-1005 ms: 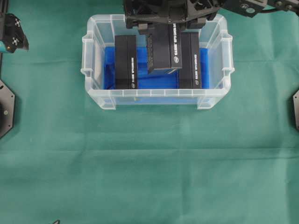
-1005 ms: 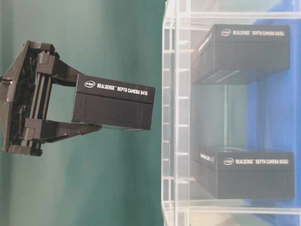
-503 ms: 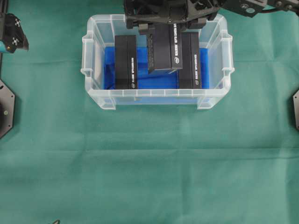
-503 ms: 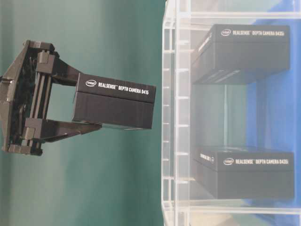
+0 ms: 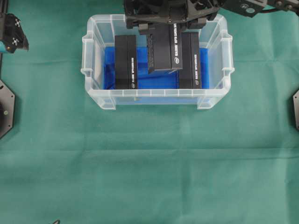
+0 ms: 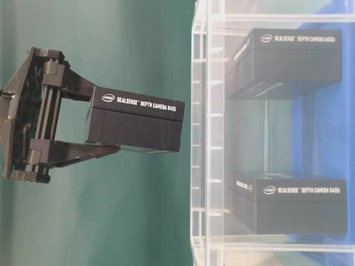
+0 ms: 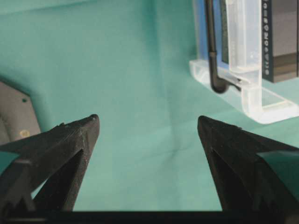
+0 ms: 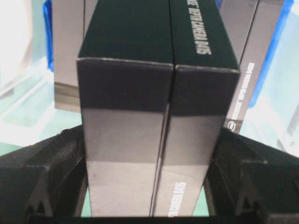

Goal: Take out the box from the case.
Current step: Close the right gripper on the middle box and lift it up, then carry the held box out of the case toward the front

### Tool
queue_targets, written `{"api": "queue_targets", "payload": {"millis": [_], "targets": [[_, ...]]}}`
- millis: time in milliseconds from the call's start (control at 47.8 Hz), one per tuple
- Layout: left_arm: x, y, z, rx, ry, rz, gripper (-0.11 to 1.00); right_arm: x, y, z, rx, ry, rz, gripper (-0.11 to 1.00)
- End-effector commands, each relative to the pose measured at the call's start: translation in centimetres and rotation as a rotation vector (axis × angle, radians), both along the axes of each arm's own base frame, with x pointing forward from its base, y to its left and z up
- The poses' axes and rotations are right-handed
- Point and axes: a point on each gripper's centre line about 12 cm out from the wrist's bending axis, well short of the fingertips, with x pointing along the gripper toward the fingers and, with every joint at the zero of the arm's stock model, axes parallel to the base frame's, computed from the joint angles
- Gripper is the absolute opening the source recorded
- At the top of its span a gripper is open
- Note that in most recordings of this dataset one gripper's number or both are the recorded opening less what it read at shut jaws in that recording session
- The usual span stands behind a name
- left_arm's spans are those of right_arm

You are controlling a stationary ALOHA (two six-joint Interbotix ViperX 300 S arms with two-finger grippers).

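The black rectangular cardboard box hangs over the clear plastic case with blue floor, top centre of the overhead view, clamped by the right hand; two more black boxes stand inside. At table level the box sits left of the case wall. In the left wrist view, the left hand gapes wide over the green worktop. In the right wrist view, the box fills the grip.

A robotics lab bench is showing here. A green cloth is covering the whole tabletop, and black arm base plates are sitting at its 9 and 3 o'clock edges. At 12 o'clock a clear plastic case is holding black retail boxes printed "Intel RealSense Depth Camera", while machine arms are working over it.
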Motion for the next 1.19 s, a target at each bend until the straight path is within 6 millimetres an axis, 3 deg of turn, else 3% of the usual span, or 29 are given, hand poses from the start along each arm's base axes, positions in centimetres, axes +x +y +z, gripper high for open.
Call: {"api": "queue_targets", "payload": {"millis": [0, 272, 523, 1173], "targets": [[0.1, 0.0, 0.4, 0.006, -0.014, -0.003, 0.91, -1.1, 0.3, 3.2, -0.022, -0.080, 0.000, 0.68], [0.1, 0.0, 0.4, 0.004, -0.015, -0.004, 0.91, -1.1, 0.6, 3.2, -0.019, -0.081, 0.007, 0.68], [0.1, 0.0, 0.4, 0.006, -0.014, -0.003, 0.91, -1.3, 2.1, 3.4, 0.004, -0.051, 0.036, 0.68], [0.0, -0.1, 0.4, 0.001, -0.005, -0.003, 0.91, -0.9, 10.6, 3.9, 0.001, -0.046, 0.024, 0.68]]}}
